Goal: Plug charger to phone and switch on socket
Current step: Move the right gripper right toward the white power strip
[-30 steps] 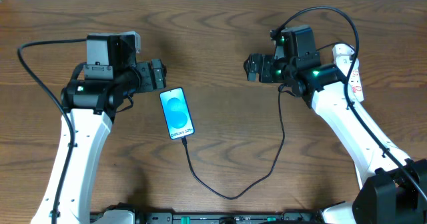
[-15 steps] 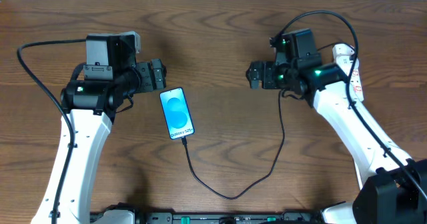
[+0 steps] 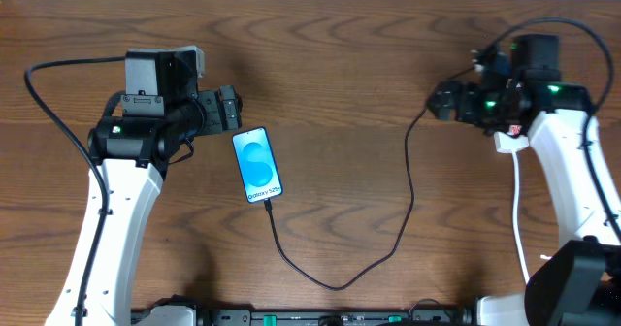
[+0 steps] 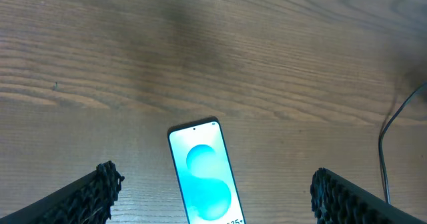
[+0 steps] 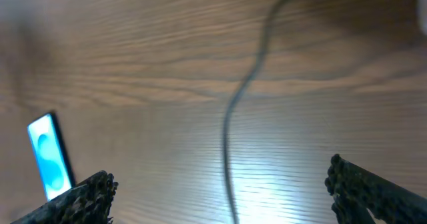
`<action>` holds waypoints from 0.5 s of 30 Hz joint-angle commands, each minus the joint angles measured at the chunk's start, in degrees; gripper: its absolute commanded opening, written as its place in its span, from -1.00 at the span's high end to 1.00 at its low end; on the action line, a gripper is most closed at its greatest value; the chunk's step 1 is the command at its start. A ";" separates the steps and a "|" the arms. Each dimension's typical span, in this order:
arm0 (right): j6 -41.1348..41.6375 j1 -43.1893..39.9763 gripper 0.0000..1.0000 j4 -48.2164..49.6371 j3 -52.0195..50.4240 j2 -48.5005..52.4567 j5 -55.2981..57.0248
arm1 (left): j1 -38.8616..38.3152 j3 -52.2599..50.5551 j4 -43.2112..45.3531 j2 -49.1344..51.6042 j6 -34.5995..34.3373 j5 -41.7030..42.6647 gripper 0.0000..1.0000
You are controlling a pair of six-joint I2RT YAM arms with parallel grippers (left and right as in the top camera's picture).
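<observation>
Swinging well away from the phone (image 3: 257, 165), the right fingers (image 3: 441, 103) have gone from the middle of the bench (image 3: 340, 64) out toward its right end over the last second. The left fingers (image 3: 230, 108) and the phone have not budged.

On the lit blue screen I read "Galaxy" along the phone's near end, followed by small characters I can't be sure of. The left wrist view cuts that line off.

The left fingers are spread wide and hold nothing. They hover just past the phone's far end and a little to its left, and in their wrist view the phone lies flat on the bench between them. The right fingers are spread wide too, empty, far to the phone's right. Their wrist view is blurred, with the phone small at the lower left.

The charger (image 3: 409, 200) leaves the phone's near end, loops toward the near edge, then climbs on the phone's right up toward the right fingers. Whether its tip is fully seated in the phone I can't tell.

The socket (image 3: 511, 133) is almost wholly hidden under the right arm (image 3: 568, 161). Only a white scrap with a red mark shows, its marking unreadable, and a white cord (image 3: 519, 205) trails from it.
</observation>
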 commanded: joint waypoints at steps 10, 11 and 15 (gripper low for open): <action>-10.34 -13.53 -0.99 1.68 1.18 -0.87 -1.09 | -0.09 0.28 -0.02 -0.13 1.18 -0.39 -0.86; -10.58 -14.43 -0.99 2.34 1.18 -0.87 -1.09 | -0.09 0.28 -0.02 -0.13 1.18 -0.42 -0.87; -11.87 -17.57 -0.99 4.76 1.18 -0.66 -1.60 | -0.09 0.28 -0.02 -0.13 1.18 -0.42 -0.86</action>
